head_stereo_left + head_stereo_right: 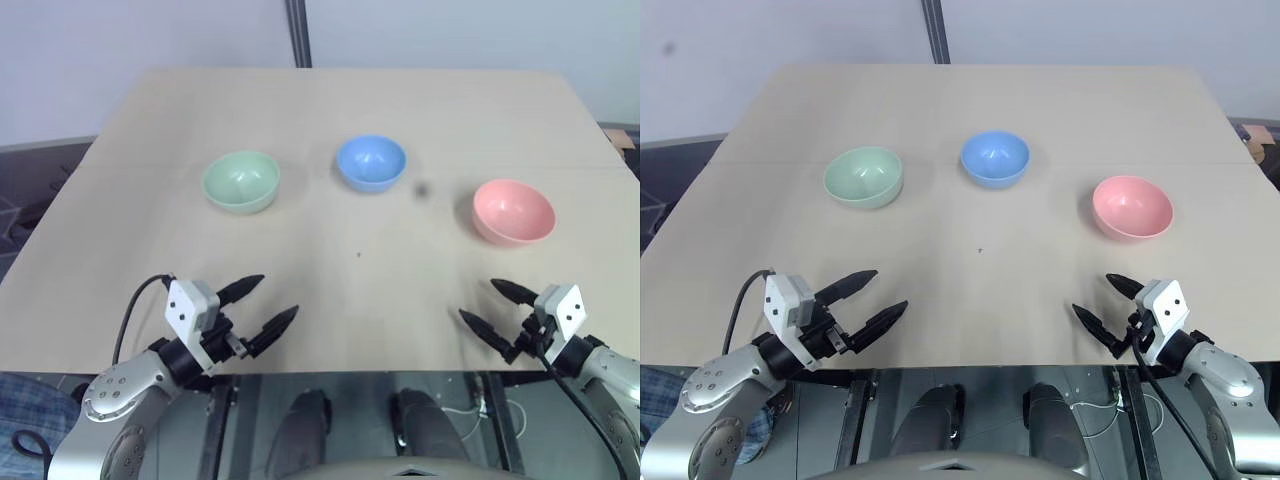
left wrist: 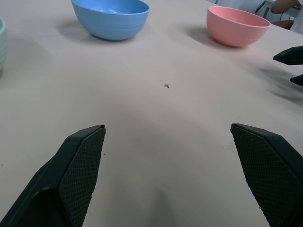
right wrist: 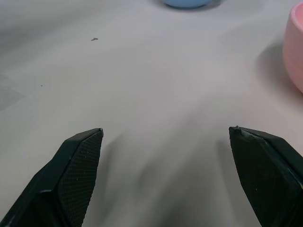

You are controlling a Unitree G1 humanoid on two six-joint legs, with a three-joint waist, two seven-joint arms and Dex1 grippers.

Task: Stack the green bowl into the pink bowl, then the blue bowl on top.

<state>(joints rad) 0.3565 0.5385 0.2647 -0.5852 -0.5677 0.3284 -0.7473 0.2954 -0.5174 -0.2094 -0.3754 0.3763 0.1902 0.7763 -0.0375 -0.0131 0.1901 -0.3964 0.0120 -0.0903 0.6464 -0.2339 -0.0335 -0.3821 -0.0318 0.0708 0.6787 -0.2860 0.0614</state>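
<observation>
Three bowls stand apart in a row across the tan table point(image 1: 330, 280). The green bowl point(image 1: 241, 182) is on the left, the blue bowl point(image 1: 371, 163) in the middle and slightly farther back, the pink bowl point(image 1: 513, 212) on the right. All are upright and empty. My left gripper point(image 1: 272, 302) hovers open near the table's front edge, below the green bowl and well short of it. Open too, my right gripper point(image 1: 487, 303) sits near the front edge, just in front of the pink bowl. Neither holds anything.
A small dark speck point(image 1: 359, 255) marks the table's middle. The table's front edge runs beneath both grippers' wrists. A dark vertical post point(image 1: 297, 32) stands against the wall behind the table.
</observation>
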